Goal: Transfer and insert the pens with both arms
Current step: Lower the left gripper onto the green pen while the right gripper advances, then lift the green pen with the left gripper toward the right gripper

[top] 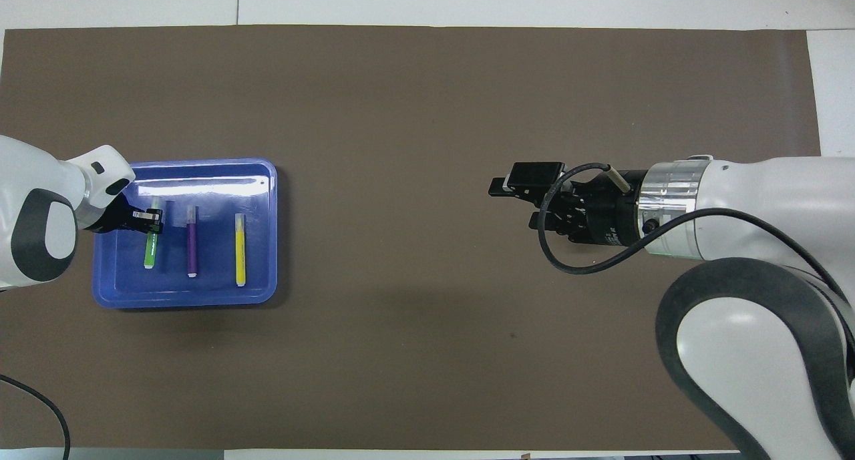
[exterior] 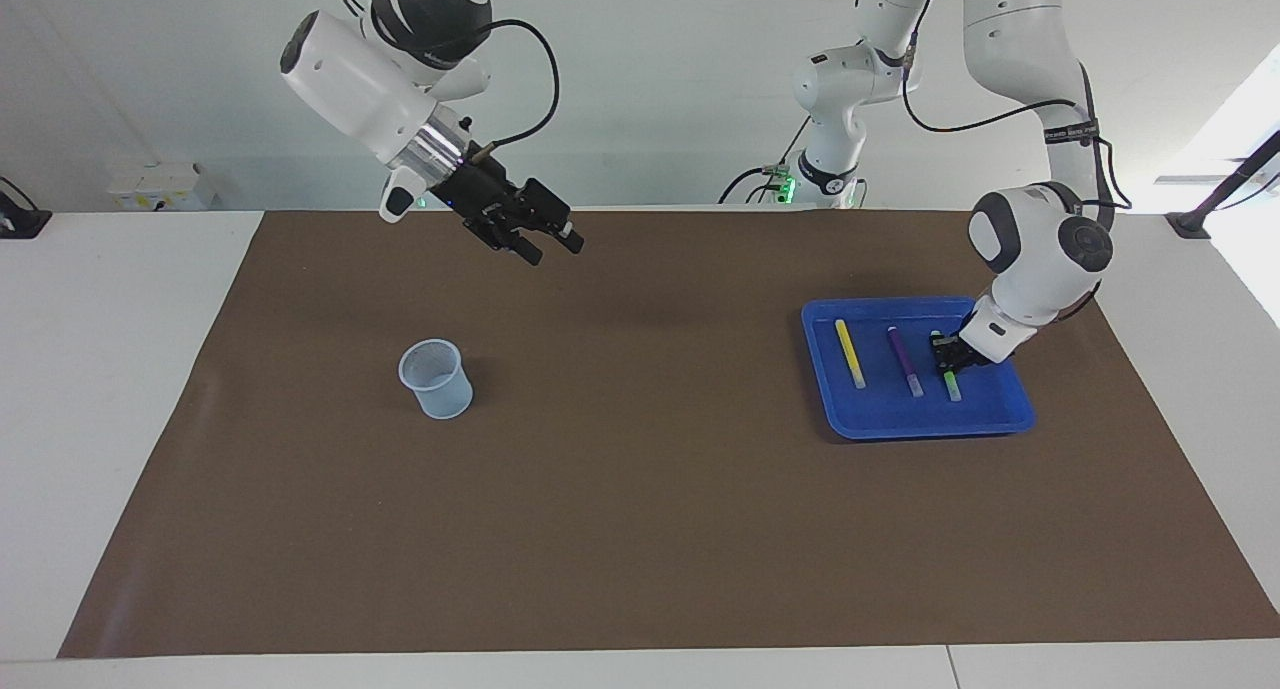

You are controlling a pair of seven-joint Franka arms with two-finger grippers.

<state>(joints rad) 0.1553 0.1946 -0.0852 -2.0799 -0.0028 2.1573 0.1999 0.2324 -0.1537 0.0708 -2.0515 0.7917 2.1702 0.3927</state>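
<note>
**Left gripper clamps green pen in tray**

The left gripper [exterior: 945, 354] has its fingers closed on the green pen [exterior: 953, 383], which lies in the blue tray [exterior: 920, 424] beside the purple pen [exterior: 906, 362] and yellow pen [exterior: 849, 353]. The right gripper [exterior: 548, 246] hangs empty, fingers spread, over the brown mat [exterior: 640, 489]. A mesh cup [exterior: 436, 378] stands toward the right arm's end.
</note>
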